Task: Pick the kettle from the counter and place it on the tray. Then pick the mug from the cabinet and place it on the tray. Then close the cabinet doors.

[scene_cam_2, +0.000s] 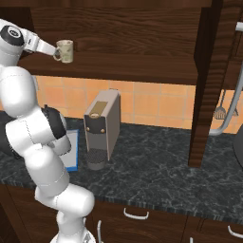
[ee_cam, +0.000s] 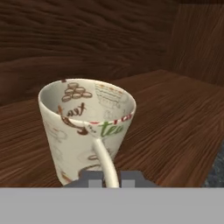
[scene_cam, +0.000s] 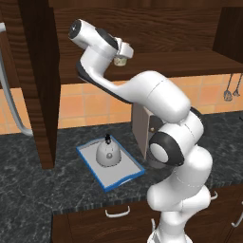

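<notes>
arm: raised, reaching forward | end effector point(ee_cam: 111, 178): closed on mug handle point(ee_cam: 105, 159)

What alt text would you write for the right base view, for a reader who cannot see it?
The white arm's end effector reaches the cream mug at the handle, on the shelf of the open dark wood cabinet. Below, a grey coffee machine stands on the speckled counter beside the blue-rimmed tray.

1. Even, soft rendered light; no glare anywhere.
2. The cabinet point(scene_cam_2: 123, 28) interior is dim, its wood dark.
3. The kettle point(scene_cam: 108, 153) casts only a faint shadow on its tray point(scene_cam: 90, 161).
4. The hand view looks soft and pixelated.
</notes>
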Controlling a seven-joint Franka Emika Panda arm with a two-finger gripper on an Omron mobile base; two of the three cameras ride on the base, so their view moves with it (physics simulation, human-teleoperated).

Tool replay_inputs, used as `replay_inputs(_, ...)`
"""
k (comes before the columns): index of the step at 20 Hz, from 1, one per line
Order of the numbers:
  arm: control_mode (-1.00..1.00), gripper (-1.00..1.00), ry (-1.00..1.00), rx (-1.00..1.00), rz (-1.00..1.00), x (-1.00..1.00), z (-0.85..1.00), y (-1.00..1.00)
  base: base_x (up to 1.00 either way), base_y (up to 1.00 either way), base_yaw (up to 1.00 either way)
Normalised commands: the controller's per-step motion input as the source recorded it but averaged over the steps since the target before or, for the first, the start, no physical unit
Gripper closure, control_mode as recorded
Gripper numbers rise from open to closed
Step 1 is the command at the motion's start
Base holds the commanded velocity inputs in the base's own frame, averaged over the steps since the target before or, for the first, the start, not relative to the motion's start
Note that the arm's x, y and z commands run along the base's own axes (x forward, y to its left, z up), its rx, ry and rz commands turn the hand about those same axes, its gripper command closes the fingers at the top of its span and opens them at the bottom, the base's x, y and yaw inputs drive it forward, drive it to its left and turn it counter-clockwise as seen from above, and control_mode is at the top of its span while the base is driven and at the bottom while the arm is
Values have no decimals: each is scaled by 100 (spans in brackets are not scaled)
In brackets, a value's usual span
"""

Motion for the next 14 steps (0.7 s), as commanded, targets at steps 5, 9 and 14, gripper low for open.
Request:
replay_inputs(5,-100,100,-9,0,42,-15,-7,-2,0,0,0)
replay_inputs(9,-100,100,-8,0,60,-47,-9,-21,0,0,0)
replay_inputs(14,-100,100,-2,0,73,-77,-15,-27,0,0,0)
